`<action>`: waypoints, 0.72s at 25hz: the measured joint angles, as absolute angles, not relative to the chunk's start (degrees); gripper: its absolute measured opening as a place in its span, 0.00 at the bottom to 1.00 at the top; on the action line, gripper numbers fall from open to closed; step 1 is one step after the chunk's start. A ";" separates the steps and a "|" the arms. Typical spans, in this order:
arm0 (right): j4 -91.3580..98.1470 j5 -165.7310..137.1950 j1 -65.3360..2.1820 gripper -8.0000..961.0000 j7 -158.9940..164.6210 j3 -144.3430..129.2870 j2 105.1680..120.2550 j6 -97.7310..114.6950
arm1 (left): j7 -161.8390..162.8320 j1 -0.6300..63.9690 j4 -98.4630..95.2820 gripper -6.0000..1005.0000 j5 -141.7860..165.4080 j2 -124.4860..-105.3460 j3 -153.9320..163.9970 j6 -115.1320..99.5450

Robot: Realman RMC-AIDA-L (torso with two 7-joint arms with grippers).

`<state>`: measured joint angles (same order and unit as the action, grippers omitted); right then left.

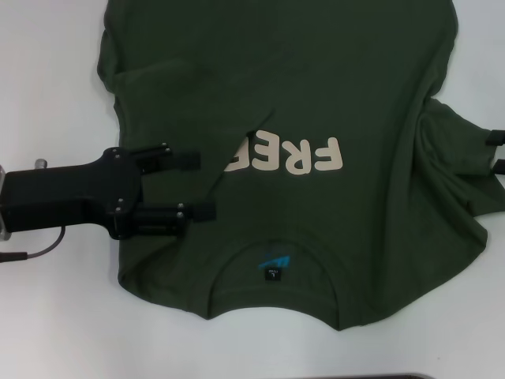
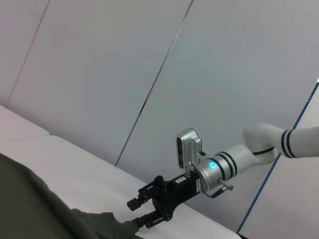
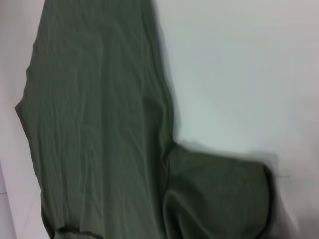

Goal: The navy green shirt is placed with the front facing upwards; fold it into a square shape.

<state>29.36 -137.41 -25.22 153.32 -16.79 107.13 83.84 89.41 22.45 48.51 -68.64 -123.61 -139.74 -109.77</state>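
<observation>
The navy green shirt [image 1: 316, 87] lies on the white table, neck and blue label [image 1: 274, 267] toward me. Its left side is folded over the front and hides part of the cream lettering [image 1: 304, 155]. My left gripper [image 1: 201, 185] is open and empty above this folded part, fingers pointing to the shirt's middle. My right gripper [image 1: 497, 150] shows only its fingertips at the right edge, open, beside the bunched right sleeve [image 1: 458, 162]. It also shows in the left wrist view [image 2: 142, 213], open at the sleeve's tip. The right wrist view shows shirt cloth [image 3: 99, 124] and bare white table.
The white table [image 1: 47, 79] shows bare to the left of the shirt and along the near edge [image 1: 95, 339]. A grey panelled wall [image 2: 124, 74] stands behind the right arm [image 2: 234, 159] in the left wrist view.
</observation>
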 joint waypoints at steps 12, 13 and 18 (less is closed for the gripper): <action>27.42 -137.06 -25.83 0.57 153.63 -16.30 107.22 82.59 | 89.22 22.36 48.51 0.90 -68.64 -123.66 -139.75 -109.25; 27.42 -137.05 -26.06 0.57 153.63 -16.29 107.22 82.59 | 89.21 22.33 48.51 0.90 -68.64 -123.66 -139.75 -109.17; 27.69 -137.02 -26.84 0.57 153.62 -16.26 106.83 83.50 | 89.15 22.28 48.44 0.90 -68.64 -123.66 -139.74 -109.14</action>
<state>27.69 -137.02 -26.84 153.62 -16.26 106.83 83.50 89.15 22.28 48.44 -68.64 -123.66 -139.74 -109.14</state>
